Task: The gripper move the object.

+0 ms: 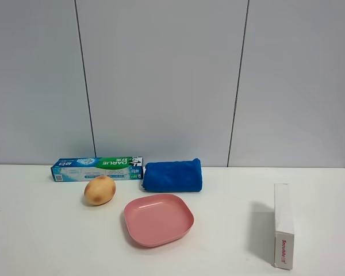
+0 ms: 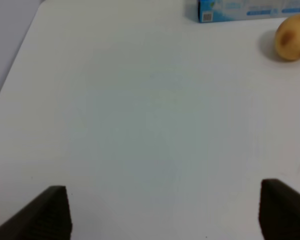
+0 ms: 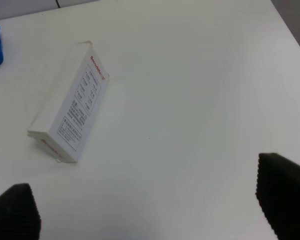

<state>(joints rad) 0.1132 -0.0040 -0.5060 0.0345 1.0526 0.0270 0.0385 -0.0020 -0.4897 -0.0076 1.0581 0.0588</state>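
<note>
The green-and-blue toothpaste carton (image 1: pixel 97 168) lies flat at the back left of the white table, against the wall. Its blue end also shows in the left wrist view (image 2: pixel 250 10). Neither arm shows in the exterior high view. My left gripper (image 2: pixel 165 220) is open and empty over bare table, well short of the carton; only its two black fingertips (image 2: pixel 45 217) show. My right gripper (image 3: pixel 150 210) is open and empty, with black fingertips (image 3: pixel 282 192) wide apart near the white box.
A potato (image 1: pixel 99 190) lies just in front of the carton, also in the left wrist view (image 2: pixel 292 37). A blue rolled cloth (image 1: pixel 172 175) is beside the carton's right end. A pink plate (image 1: pixel 158 219) sits mid-table. A white box with red print (image 1: pixel 283 225) stands at right, also in the right wrist view (image 3: pixel 70 115).
</note>
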